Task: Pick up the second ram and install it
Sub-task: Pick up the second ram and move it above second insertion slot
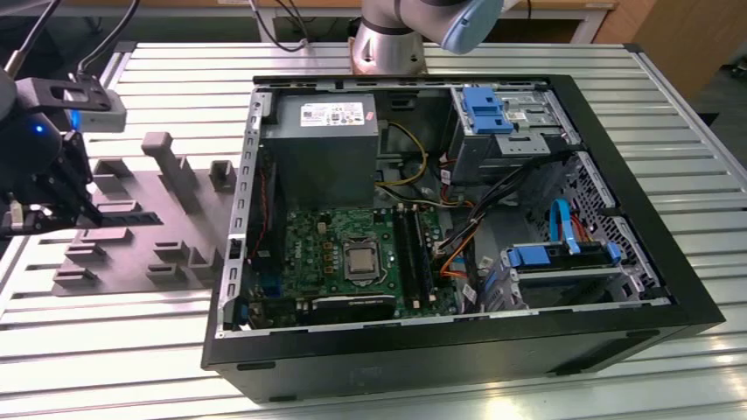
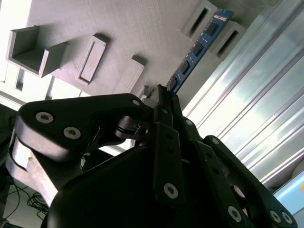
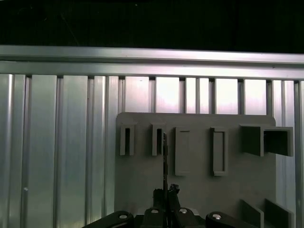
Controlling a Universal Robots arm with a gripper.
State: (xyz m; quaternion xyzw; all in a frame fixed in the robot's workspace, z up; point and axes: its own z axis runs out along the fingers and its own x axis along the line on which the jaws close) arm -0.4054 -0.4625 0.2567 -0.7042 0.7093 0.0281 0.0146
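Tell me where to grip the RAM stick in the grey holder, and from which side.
Take the second ram by its two flat faces at the end clear of the grey holder blocks, coming in from straight above. It stands on edge, so only the faces suit the jaws; its far end sits between blocks. The gripper clamps it there.

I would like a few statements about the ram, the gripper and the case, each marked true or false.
1. The gripper is at the grey tray, outside the case. True.
2. The case is closed. False: it is open, and the motherboard shows inside.
3. The ram is blue with dark chips. True.
4. The ram sits in a motherboard slot. False: the gripper is shut on one end of it, over the tray.
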